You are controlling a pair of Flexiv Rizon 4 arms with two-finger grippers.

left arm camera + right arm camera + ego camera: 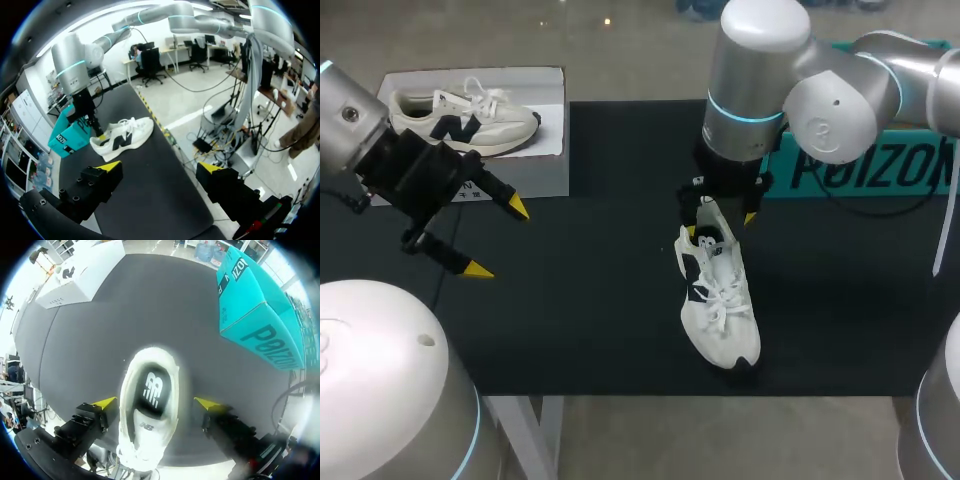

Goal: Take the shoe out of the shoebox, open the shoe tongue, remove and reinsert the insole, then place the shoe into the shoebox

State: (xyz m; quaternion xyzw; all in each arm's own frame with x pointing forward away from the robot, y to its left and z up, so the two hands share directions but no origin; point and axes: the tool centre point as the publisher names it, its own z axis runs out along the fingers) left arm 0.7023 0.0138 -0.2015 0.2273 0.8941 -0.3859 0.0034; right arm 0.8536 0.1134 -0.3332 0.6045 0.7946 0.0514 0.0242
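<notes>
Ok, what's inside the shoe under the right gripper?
A dark insole shows through the heel opening of the shoe. Its front part is covered by the tongue, so the toe end cannot be seen.

A white lace-up shoe [718,300] with a dark navy side logo and navy toe patch lies on a matt black table [580,300]. Its insole [151,390] is black with a white logo. At far left, a white shoebox [535,175] holds a second shoe [470,120], cream and white with a navy logo. At far right is a teal box [860,165] with dark lettering. The left arm [345,115] and right arm [760,70] are silver-grey with glowing cyan rings. The left gripper [498,238] and right gripper [719,223] are black with bright yellow tips.
</notes>
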